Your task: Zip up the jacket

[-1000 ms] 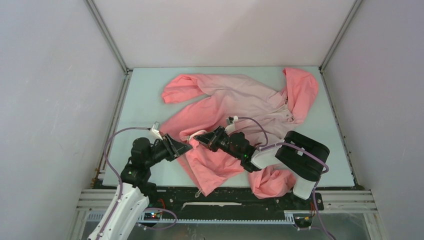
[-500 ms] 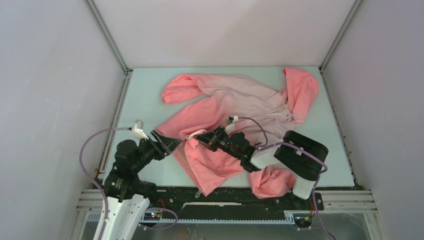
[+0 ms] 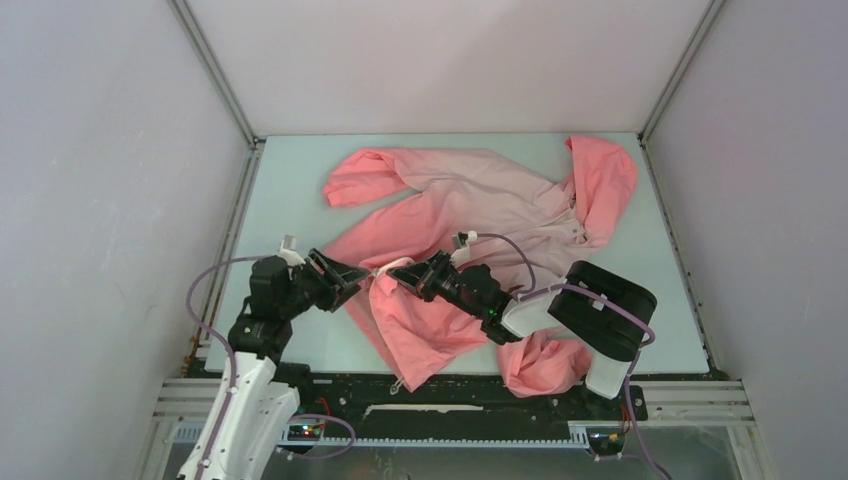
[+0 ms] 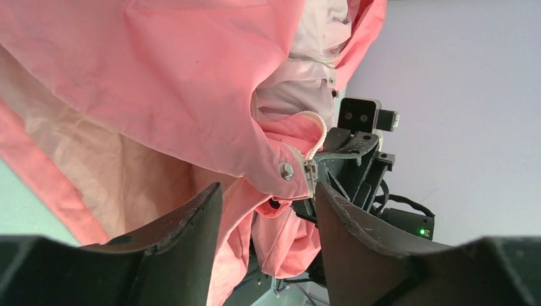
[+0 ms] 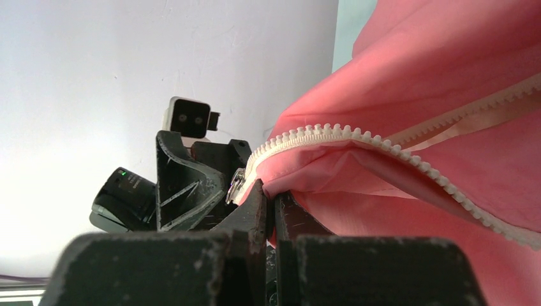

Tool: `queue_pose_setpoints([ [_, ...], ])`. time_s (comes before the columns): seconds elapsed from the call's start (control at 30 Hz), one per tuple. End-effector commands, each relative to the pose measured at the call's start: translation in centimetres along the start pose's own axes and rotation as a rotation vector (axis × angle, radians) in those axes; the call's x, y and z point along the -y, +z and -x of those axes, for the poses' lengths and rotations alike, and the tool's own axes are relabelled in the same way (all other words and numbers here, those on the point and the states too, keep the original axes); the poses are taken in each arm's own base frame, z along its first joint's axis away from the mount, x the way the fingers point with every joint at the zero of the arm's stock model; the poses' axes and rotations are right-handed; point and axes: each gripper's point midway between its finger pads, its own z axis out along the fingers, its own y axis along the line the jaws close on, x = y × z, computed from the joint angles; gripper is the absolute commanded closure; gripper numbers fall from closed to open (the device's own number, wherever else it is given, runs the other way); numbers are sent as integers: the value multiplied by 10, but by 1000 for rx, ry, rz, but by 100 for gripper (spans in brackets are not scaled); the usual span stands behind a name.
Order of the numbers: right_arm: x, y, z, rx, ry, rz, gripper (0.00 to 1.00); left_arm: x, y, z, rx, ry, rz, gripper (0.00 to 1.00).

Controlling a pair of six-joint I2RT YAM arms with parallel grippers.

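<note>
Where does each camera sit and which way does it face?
Top external: high behind the bases, looking down at the table and jacket; left arm and right arm show.
Left wrist: on the left arm, looking past its open left fingers at the jacket's hem and the right arm.
Right wrist: on the right arm, looking along its right fingers, shut on the jacket by the zipper, toward the left arm.
Both wrist views show the zipper and the opposite arm.

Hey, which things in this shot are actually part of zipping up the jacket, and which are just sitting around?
Part of the job: jacket; its white zipper teeth; zipper slider; right gripper, jaws shut on the zipper edge; left gripper, jaws open beside it.
Just there: table; enclosure walls; purple cables.
</note>
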Motion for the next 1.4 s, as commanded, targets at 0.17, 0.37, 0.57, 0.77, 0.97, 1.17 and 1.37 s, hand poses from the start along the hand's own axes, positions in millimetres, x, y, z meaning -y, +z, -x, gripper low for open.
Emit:
queue_pose_setpoints([
  [0.17, -23, 1, 7, 23, 10, 85, 100, 12, 9, 5, 6, -46, -89, 48],
  [0.37, -23, 1, 6, 21, 11, 85, 100, 3, 16, 4, 2, -75, -80, 56],
  [0.57, -20, 1, 6, 19, 12, 80, 100, 5, 17, 4, -5, -57, -96, 62],
  [0.77, -15, 2, 6, 23, 5, 70, 100, 5, 13, -3, -28, 7, -127, 87],
  [0.97, -6, 4, 13, 60, -11, 38, 100, 3, 7, -12, -36, 86, -163, 100],
  [1.17, 11, 6, 29, 124, 4, 5, 100, 6, -3, -18, -24, 169, -220, 100],
  [1.37, 2, 5, 27, 125, -31, 31, 100, -2, -6, -19, -15, 238, -185, 100],
])
